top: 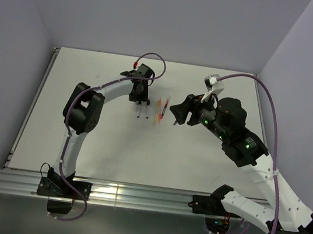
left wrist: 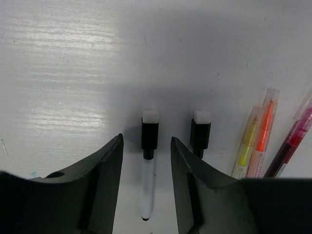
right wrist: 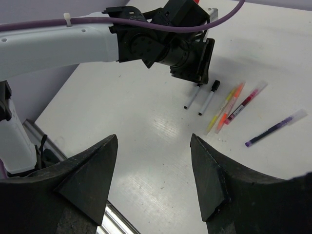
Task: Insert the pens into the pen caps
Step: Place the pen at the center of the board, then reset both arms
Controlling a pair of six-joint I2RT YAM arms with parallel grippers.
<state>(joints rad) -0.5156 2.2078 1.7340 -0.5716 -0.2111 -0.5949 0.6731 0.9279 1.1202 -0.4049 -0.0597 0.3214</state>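
Note:
Two white-black pens lie side by side on the table. My left gripper (left wrist: 146, 140) is open low over them, its fingers astride the left pen (left wrist: 147, 180), whose black cap (left wrist: 149, 134) is on. The second white-black pen (left wrist: 200, 134) lies just outside the right finger. The yellow pen (left wrist: 246, 146), orange pen (left wrist: 263, 131) and red pen (left wrist: 292, 141) lie to the right with clear caps on. A dark purple pen (right wrist: 270, 130) with a clear cap lies apart. My right gripper (right wrist: 153, 139) is open and empty above the table, right of the pens (top: 158, 111).
The white table (top: 82, 141) has a metal rail (top: 133, 196) along its near edge. The left arm (right wrist: 58, 41) reaches across the right wrist view. Purple-grey walls stand at the back and both sides.

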